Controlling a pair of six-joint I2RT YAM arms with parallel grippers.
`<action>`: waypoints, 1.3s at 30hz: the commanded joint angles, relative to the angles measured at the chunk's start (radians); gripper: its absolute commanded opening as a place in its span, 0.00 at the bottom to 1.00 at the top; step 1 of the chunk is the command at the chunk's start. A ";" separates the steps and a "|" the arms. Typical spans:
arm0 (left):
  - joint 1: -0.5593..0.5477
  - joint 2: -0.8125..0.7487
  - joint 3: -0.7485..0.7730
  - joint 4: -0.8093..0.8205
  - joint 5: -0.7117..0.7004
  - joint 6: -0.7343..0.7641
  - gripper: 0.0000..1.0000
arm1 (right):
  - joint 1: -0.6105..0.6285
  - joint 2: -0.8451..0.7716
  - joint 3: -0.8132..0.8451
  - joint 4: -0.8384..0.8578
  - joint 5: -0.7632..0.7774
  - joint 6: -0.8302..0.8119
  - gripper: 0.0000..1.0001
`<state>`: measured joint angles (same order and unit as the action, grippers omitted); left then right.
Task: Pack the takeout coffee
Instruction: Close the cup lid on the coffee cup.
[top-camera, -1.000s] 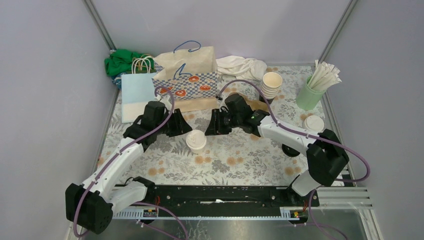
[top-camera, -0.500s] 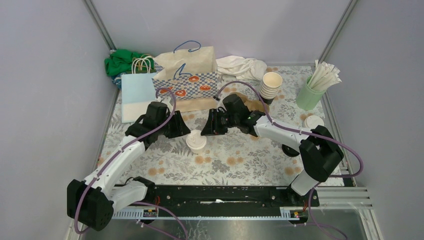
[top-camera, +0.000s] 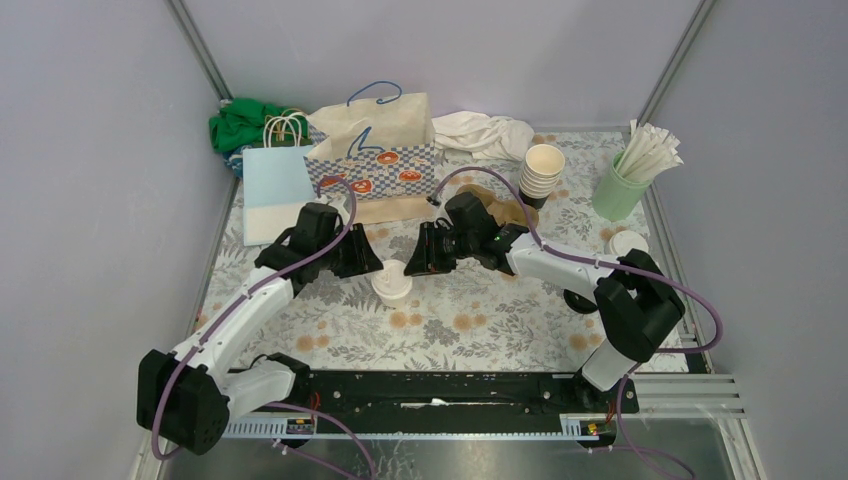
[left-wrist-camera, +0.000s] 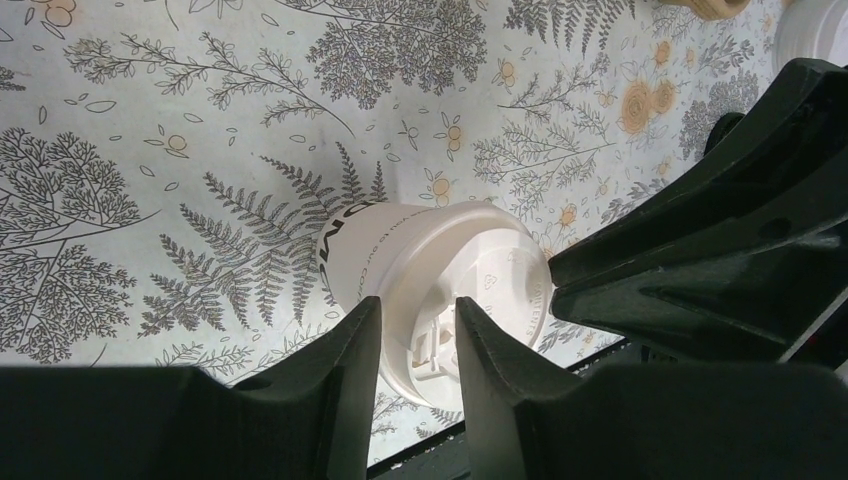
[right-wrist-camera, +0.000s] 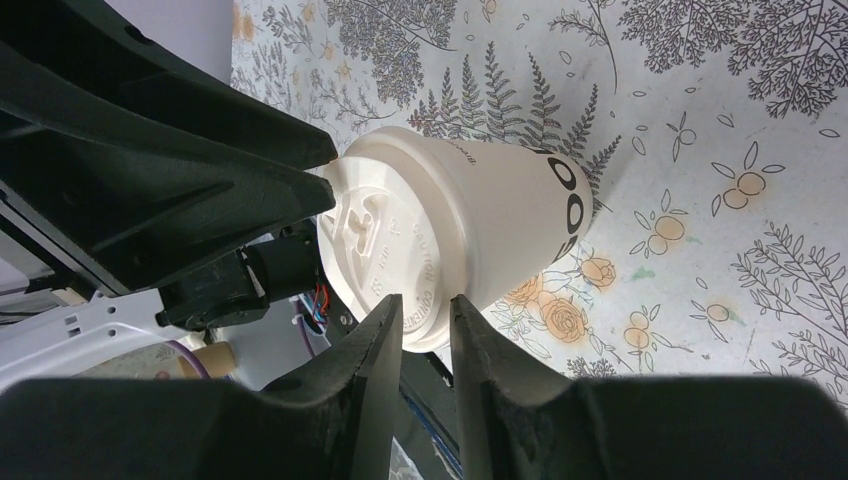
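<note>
One takeout coffee, a cream paper cup (top-camera: 392, 290) with dark lettering and a white plastic lid (top-camera: 391, 274), stands upright mid-table. My left gripper (top-camera: 374, 264) reaches in from the left and hovers at the lid's left edge. Its jaws are open a narrow gap, and the lid (left-wrist-camera: 470, 280) shows between the fingertips (left-wrist-camera: 365, 312). My right gripper (top-camera: 414, 262) comes from the right, also narrowly open, its tips straddling the lid rim (right-wrist-camera: 425, 270) above the cup wall (right-wrist-camera: 510, 220). In both wrist views the other gripper's dark fingers sit just across the lid.
A stack of empty cream cups (top-camera: 543, 168) stands at the back right, with a mint-green tumbler of wrapped straws (top-camera: 617, 190) and spare white lids (top-camera: 627, 245) farther right. A patterned paper bag (top-camera: 375, 150), a light-blue bag (top-camera: 274, 185), green cloth (top-camera: 240, 122) and white cloth (top-camera: 487, 131) line the back.
Both grippers have moved inward over the lidded cup, the right one farther, and both pairs of jaws have narrowed slightly. The cup has not shifted.
</note>
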<state>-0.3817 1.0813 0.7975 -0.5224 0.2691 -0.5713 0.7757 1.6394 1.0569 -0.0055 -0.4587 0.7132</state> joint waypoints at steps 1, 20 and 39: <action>-0.003 0.005 0.031 0.027 0.018 0.018 0.37 | -0.006 0.009 -0.005 0.018 -0.016 0.000 0.31; -0.003 0.010 0.021 0.027 0.026 0.023 0.26 | -0.006 0.009 0.025 0.013 -0.020 0.002 0.22; -0.003 0.001 -0.050 0.051 0.064 0.008 0.26 | 0.016 0.059 0.024 -0.096 0.038 -0.044 0.20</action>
<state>-0.3801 1.0885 0.7757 -0.4938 0.2897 -0.5648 0.7769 1.6657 1.0752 -0.0204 -0.4614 0.7094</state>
